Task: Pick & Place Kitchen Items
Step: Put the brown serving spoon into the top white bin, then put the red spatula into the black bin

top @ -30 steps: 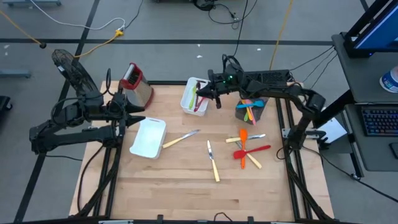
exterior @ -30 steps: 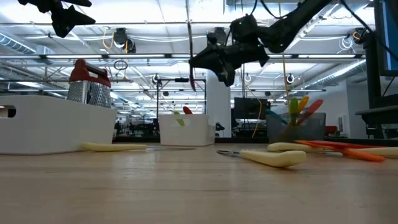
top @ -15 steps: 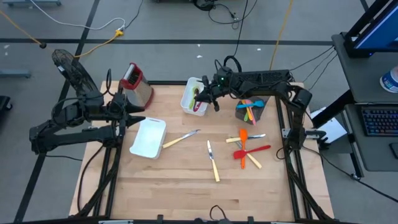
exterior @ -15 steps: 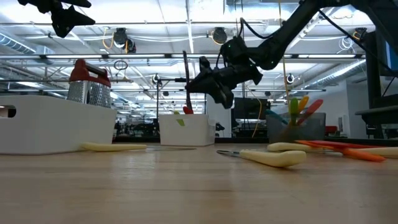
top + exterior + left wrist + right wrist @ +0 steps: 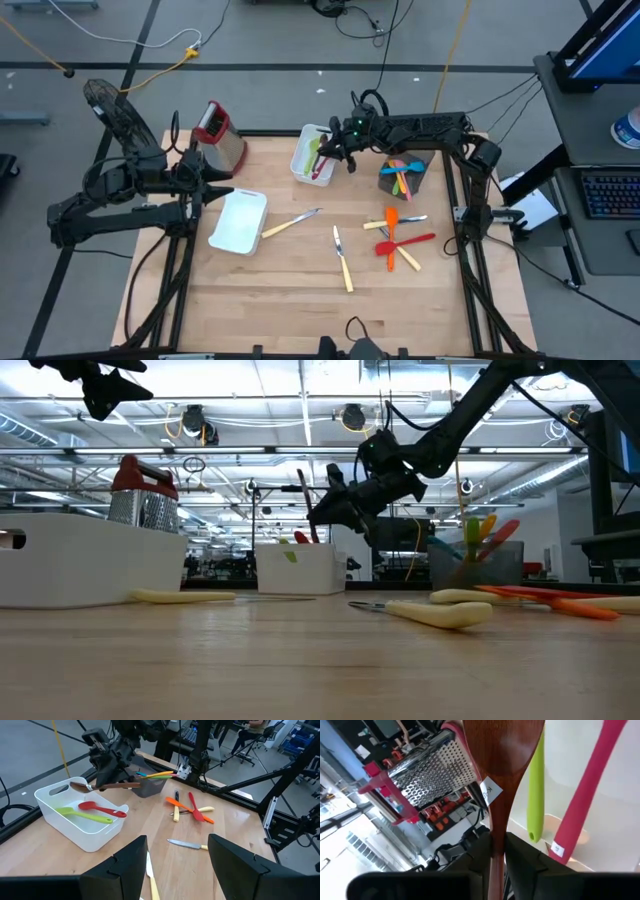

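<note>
My right gripper [image 5: 112, 770] pinches the brown wooden spoon [image 5: 107, 785] by its handle. It lies nearly level above the white tray [image 5: 47, 806], bowl pointing away from my wrist along the tray's length.

- Grey floor [image 5: 270, 40] fills the high view's upper part, crossed by a yellow cable [image 5: 160, 62].
- Computer keyboard [image 5: 610, 195] at right edge.
- Ceiling lights [image 5: 250, 430] across the low view's top.

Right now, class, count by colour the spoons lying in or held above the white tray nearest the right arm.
green spoon: 1
red spoon: 1
brown wooden spoon, between the right gripper's fingers above the white tray: 1
Total: 3
</note>
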Robot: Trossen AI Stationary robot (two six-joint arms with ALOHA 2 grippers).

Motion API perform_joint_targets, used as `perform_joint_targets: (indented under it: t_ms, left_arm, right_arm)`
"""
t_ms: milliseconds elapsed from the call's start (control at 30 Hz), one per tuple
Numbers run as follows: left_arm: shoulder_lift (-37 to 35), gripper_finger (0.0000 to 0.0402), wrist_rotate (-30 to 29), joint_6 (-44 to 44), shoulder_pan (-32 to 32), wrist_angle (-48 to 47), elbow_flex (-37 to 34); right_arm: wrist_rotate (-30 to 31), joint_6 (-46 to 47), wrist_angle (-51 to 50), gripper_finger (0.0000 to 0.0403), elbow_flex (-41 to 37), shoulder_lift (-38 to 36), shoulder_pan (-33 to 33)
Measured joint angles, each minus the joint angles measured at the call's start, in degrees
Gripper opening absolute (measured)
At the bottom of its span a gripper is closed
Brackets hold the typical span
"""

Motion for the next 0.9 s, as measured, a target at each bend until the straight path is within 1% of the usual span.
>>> perform_joint_targets:
  t_ms: [233, 300, 533, 667, 767, 900]
  left_arm:
    - [0.0, 0.0216, 0.0, -0.2, 0.0, 0.0, 0.0]
    - [0.0, 0.0216, 0.0, -0.2, 0.0, 0.0, 0.0]
    - [0.0, 0.0216, 0.0, -0.3, 0.0, 0.0, 0.0]
    - [0.0, 0.0216, 0.0, -0.3, 0.0, 0.0, 0.0]
    - [0.0, 0.0216, 0.0, -0.8, 0.0, 0.0, 0.0]
    - [0.0, 0.0216, 0.0, -1.4, 0.0, 0.0, 0.0]
  right_arm:
    - [0.0, -4.9, -2.0, 0.0045, 0.0, 0.0, -0.2]
    - [0.1, -5.9, -2.6, 0.0051, 0.0, 0.0, -0.3]
    - [2.8, -8.1, -4.8, 0.0103, 0.0, 0.0, -0.3]
    - [3.0, -9.3, -4.6, 0.0134, 0.0, 0.0, -0.3]
    - [2.9, -9.8, -4.6, 0.0149, 0.0, 0.0, -0.3]
    - [2.8, -9.8, -2.7, 0.0157, 0.0, 0.0, -0.2]
